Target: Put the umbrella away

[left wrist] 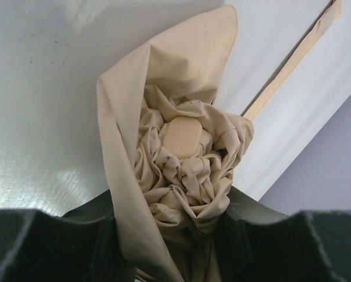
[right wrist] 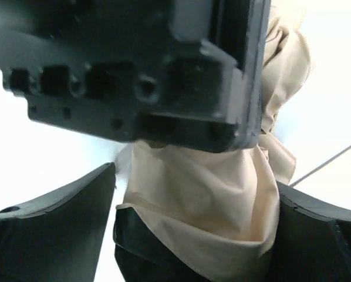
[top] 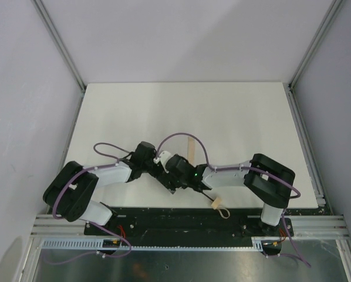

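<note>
On the white table point(top: 234, 117), near the middle of its front edge, is the bundled beige umbrella point(left wrist: 164, 88). The left gripper point(left wrist: 169, 235) pinches its crumpled fabric from both sides; the right gripper point(right wrist: 193, 229) straddles it with fingers spread, one clear of the cloth. Its wrist loop point(top: 220, 208) lies by the near edge.

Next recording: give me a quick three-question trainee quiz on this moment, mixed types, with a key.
1. True or false: the umbrella lies spread fully open on the table.
2. The left gripper is: A) open above bare table; B) shut on the umbrella's bunched fabric; C) out of view.
3. Short answer: are the right gripper's jaws open or shut?
Key: 1 false, it is bundled up; 2 B; 3 open, a finger either side of the fabric.
</note>
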`<state>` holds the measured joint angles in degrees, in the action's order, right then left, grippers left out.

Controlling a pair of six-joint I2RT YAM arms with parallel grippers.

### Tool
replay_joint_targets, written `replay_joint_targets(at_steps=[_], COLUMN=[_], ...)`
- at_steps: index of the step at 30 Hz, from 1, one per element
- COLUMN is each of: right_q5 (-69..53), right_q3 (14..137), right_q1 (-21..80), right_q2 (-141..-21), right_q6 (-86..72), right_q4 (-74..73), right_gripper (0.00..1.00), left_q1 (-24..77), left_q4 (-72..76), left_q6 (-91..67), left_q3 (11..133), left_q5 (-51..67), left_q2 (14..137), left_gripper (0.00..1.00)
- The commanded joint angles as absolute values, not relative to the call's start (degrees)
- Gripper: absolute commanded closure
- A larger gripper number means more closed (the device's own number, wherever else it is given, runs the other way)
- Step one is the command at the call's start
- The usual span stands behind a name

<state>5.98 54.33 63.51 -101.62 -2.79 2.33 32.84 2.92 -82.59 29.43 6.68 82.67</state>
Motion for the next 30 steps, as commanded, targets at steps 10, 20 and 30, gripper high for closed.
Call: replay_joint_targets(at_steps=[10,20,30], right_q5=[24.4,-23.0,-42.8], right_q3=[55.9,49.6,49.2], right_q1=[64.9,51.3,46.3], right_q2=[-106.8,-105.8,-106.5], right_q6=[-2.3,-8.2,-16.6], right_q4=[-5.7,8.6,18.2], right_gripper=[0.99,1.00,1.00], left_q1=[32.4,30.3,31.3], left_q4=[-10.1,-8.2,-3.0], left_q6=[-81.5,-77.9,-78.5], left_q3=[29.8,28.3,28.1], left_q5=[0.8,1.2,1.4], left_q2=[80.2,78.5,84.5], left_gripper=[0.74,0.07,0.11])
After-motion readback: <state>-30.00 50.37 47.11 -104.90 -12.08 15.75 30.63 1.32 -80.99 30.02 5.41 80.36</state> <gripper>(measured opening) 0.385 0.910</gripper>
